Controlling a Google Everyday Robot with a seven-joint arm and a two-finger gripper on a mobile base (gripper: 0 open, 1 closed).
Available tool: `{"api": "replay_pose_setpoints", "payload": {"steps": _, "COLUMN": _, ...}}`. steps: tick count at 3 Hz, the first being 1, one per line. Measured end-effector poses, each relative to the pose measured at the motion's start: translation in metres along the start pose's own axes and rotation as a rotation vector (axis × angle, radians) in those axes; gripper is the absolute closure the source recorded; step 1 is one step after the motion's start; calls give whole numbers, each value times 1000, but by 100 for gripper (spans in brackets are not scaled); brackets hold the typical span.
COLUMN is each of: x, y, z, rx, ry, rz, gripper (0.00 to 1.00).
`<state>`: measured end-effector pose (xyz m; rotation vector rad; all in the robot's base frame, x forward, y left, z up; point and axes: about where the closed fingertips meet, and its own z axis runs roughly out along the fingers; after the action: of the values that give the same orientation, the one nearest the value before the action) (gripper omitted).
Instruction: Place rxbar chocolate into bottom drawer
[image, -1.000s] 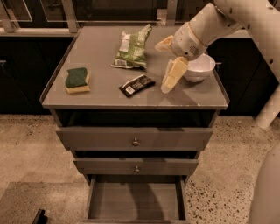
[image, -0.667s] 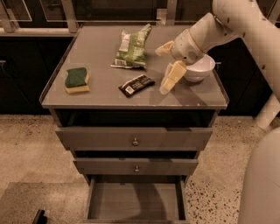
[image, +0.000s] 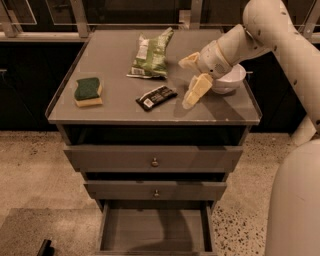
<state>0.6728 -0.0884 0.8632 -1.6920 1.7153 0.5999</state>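
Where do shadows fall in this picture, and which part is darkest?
Camera view: the gripper, fingers open above the cabinet top, casts a soft shadow beneath itself near the rxbar chocolate; the background behind is darkest; the open bottom drawer is dim.

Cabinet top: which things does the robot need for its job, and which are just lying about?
Needed: small flat black snack-bar wrapper; open bottom grey metal drawer; cream two-finger gripper, open, hovering right of the bar.
Lying about: green-and-yellow sponge; crinkled green chip bag; white bowl.
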Motion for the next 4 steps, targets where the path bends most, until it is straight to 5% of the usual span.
{"api": "replay_pose_setpoints", "payload": {"steps": 3, "x": -6, "y": -38, "z": 87, "rx": -144, "ry": -118, "rz": 62, "gripper": 0}}
{"api": "replay_pose_setpoints", "payload": {"steps": 4, "x": -9, "y": -38, "z": 85, "rx": -144, "ry": -118, "rz": 62, "gripper": 0}}
